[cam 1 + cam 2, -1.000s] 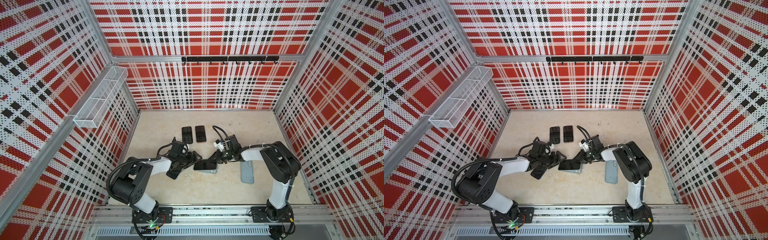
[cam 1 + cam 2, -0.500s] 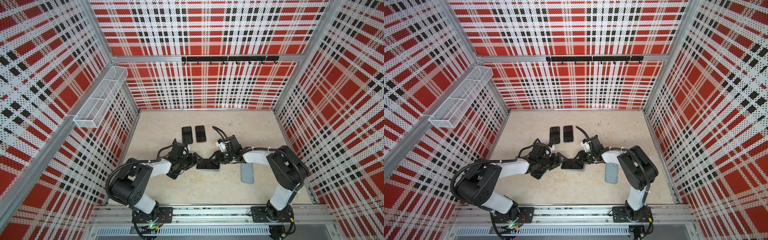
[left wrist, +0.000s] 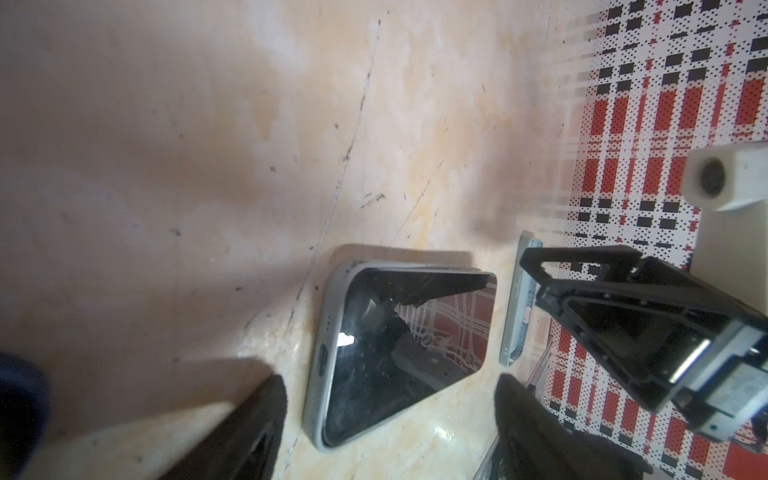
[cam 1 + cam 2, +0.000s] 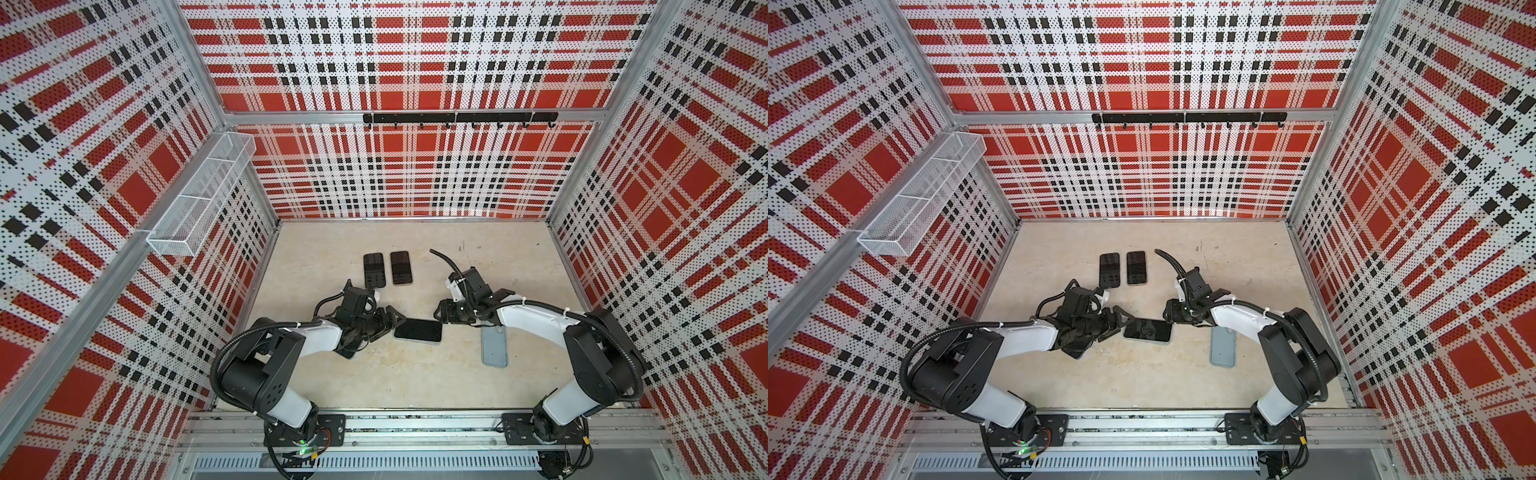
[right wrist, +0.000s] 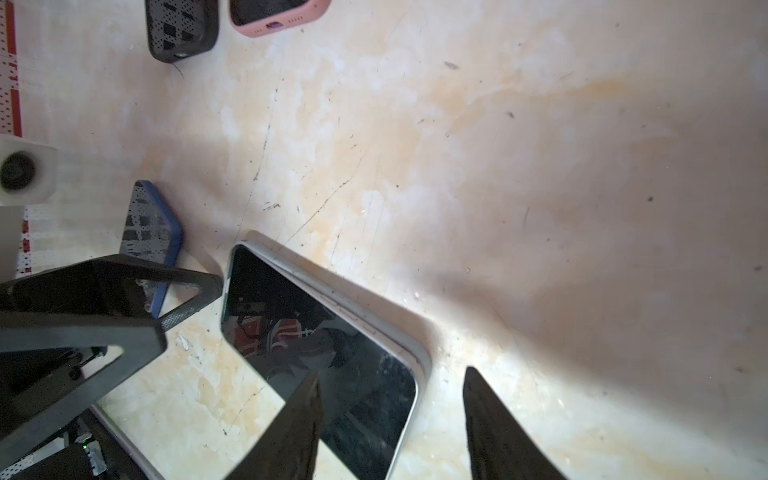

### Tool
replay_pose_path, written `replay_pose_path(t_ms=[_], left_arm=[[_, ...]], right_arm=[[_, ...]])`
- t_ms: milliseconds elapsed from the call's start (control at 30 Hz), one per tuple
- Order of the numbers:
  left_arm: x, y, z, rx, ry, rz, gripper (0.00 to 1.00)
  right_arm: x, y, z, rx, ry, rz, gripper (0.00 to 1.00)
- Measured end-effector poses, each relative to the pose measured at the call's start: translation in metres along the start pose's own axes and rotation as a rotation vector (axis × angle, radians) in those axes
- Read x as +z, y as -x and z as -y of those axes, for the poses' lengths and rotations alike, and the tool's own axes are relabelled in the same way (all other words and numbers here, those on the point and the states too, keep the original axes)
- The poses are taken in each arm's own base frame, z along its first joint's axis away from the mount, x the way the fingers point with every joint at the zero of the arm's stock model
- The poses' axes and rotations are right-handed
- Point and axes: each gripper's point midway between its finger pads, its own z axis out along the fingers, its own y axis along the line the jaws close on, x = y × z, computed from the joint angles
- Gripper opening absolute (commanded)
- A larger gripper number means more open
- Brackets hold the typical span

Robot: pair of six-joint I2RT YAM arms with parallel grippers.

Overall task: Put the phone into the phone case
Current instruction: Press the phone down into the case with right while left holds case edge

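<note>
Phone (image 4: 417,331) now on pale case (image 3: 312,399), one long edge still raised; both jaws apart, empty; pink case (image 5: 291,23) in external views too.

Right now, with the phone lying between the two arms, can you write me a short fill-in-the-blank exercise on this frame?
1. The left gripper faces the phone with its jaws ___.
2. Farther back on the table, ___ cased phones lie side by side.
3. The grey-blue case lies partly beneath the ___ arm.
4. In the right wrist view, one of those back cases is black and the other is ___.
Missing words: open; two; right; pink.
</note>
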Motion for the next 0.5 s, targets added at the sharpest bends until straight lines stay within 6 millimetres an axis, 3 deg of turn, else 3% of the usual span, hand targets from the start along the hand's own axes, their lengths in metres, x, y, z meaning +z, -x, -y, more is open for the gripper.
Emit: replay_pose_path(t_ms=[200,367,500], left_arm=[[0.004,-0.010,0.004,0.006,-0.002,-0.025,0.75],[0.010,-0.016,0.007,0.011,-0.005,-0.045,0.73],[0.014,-0.018,0.011,0.017,-0.010,-0.056,0.72]], right_arm=[[-0.014,-0.011,0.005,0.051,-0.005,0.021,0.45],[-0.008,-0.039,0.017,0.108,-0.018,-0.031,0.43],[-0.004,-0.047,0.013,0.129,0.015,-0.047,0.43]])
